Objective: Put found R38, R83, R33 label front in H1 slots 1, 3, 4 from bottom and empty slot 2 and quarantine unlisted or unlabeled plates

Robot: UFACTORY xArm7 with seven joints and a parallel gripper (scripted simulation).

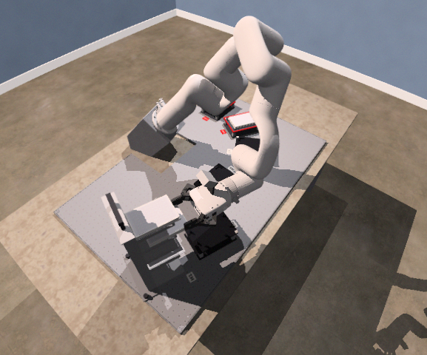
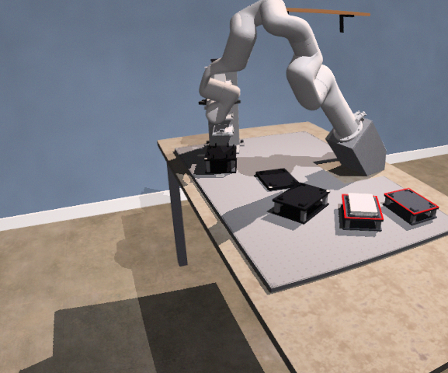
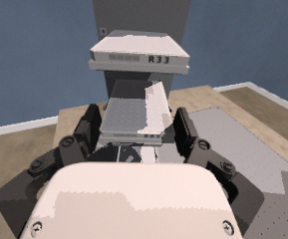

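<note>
My gripper (image 3: 138,115) is shut on a white plate (image 3: 136,112), with one finger on each long side. It holds the plate level, with its far end towards the plate hotel H1 (image 1: 148,225), just below the top shelf. The top shelf carries a plate (image 3: 140,55) with R33 on its front end. I cannot read any ID on the near end of the held plate. In the top view the gripper (image 1: 184,208) is above the black landing nest (image 1: 211,234). Lower shelves (image 1: 163,252) show below, in shadow.
A red-rimmed quarantine nest (image 2: 361,204) holds a white plate. The other red-rimmed nest (image 2: 410,200) is bare. A raised black nest (image 2: 300,198) and a flat black nest (image 2: 276,178) stand mid-deck. The arm's base (image 2: 356,148) is at the back.
</note>
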